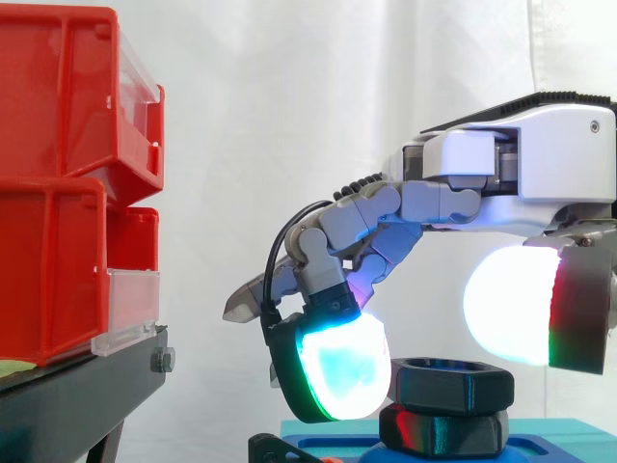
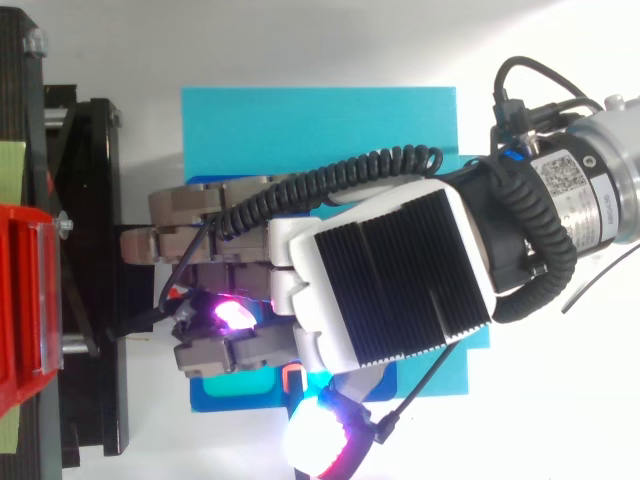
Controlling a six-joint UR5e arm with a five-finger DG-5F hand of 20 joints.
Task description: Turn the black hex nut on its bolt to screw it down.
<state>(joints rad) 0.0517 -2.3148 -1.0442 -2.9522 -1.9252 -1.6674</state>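
Fingers (image 1: 337, 371): curled and closed in on the black hex nut (image 1: 451, 384). In the side view one glowing pad lies against the nut's left flank.
Thumb (image 1: 511, 304): its white pad is swung out to the side, beyond the base's near edge, well clear of the nut.
Hand (image 2: 390, 280): reaches in from the right, back upward, over the blue base (image 2: 300, 120).
Nut: lies flat with its hole axis upright, directly above a second black hex piece (image 1: 443, 431) (bolt head or another nut, I cannot tell), which sits on the blue base.
Key relation: the nut lies below the palm, but the thumb is out to the side and does not oppose the finger pad.
Step, as judged: not yet gripping the nut to rotate it; it looks only a little way above the lower piece.
Next move calls for: firm opposed contact on two flanks, then rotation about the upright axis.
Risk: with the thumb out to the side, the pads may slip over the corners instead of turning the nut.
Surroundings: red bins (image 1: 58, 193) on a black stand (image 1: 77, 395), well apart to the left.
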